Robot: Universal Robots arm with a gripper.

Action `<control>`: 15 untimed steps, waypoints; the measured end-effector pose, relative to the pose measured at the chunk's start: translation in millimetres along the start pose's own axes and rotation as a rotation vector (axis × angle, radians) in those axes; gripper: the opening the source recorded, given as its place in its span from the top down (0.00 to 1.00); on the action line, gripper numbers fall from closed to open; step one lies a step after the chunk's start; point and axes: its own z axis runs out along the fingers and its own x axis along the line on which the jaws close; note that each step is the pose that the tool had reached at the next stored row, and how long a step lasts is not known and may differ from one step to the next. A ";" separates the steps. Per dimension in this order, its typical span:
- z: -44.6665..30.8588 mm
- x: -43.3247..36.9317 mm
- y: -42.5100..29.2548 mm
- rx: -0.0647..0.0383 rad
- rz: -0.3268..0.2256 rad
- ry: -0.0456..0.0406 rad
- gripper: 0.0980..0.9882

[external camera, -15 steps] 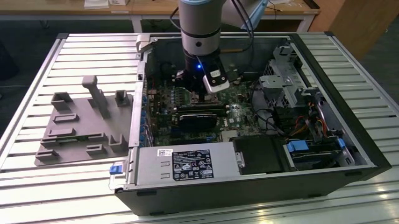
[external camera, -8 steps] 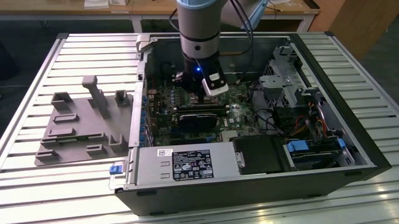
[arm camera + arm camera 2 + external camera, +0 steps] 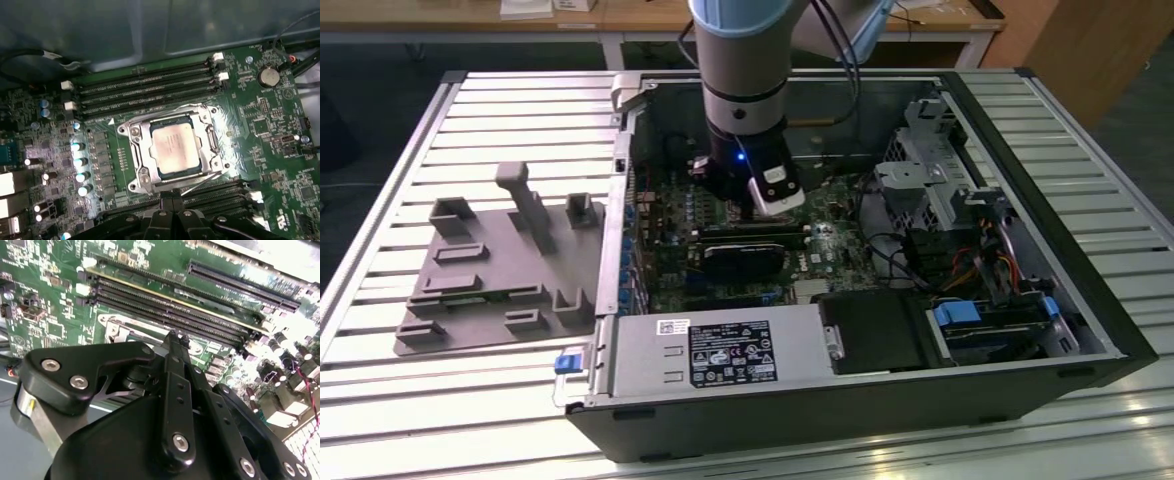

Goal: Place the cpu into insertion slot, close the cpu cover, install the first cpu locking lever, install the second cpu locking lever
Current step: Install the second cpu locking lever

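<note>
Pale silver metal marks the cpu (image 3: 175, 147), which in the first wrist view lies flat inside the insertion slot (image 3: 137, 160) on the green motherboard (image 3: 260, 120), with the cpu cover (image 3: 207, 131) lying as a silvery frame around it. A thin locking lever (image 3: 200, 184) runs along the socket edge nearest the claw (image 3: 172, 206).

The claw hangs just above the socket's near side, and its black fingers look pressed together at the tips with nothing between them; in the second wrist view the fingertips (image 3: 176, 337) sit close over the metal frame.

My worry is the lever: it is thin, springy wire, and a closed tip pushing it off-line could slip away and strike the memory slots (image 3: 145, 85) or the small capacitors (image 3: 80, 162) alongside. If the cover is not fully seated, pressing down could also load the chip unevenly.

Hard to judge: whether the cover is truly flat, and whether either lever is hooked under its catch. The claw body hides the socket's near edge, and in the exterior view the arm (image 3: 744, 90) covers the socket inside the open computer case (image 3: 1067, 290).
</note>
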 end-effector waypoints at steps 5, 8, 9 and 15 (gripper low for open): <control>-0.1 -1.8 -9.8 -0.030 0.003 0.0068 1.00; 0.0 -1.7 -13.9 -0.046 0.004 0.0098 1.00; 0.2 -1.1 -14.8 -0.052 0.004 0.0109 1.00; 3.7 2.8 -21.2 -0.081 0.006 0.0160 1.00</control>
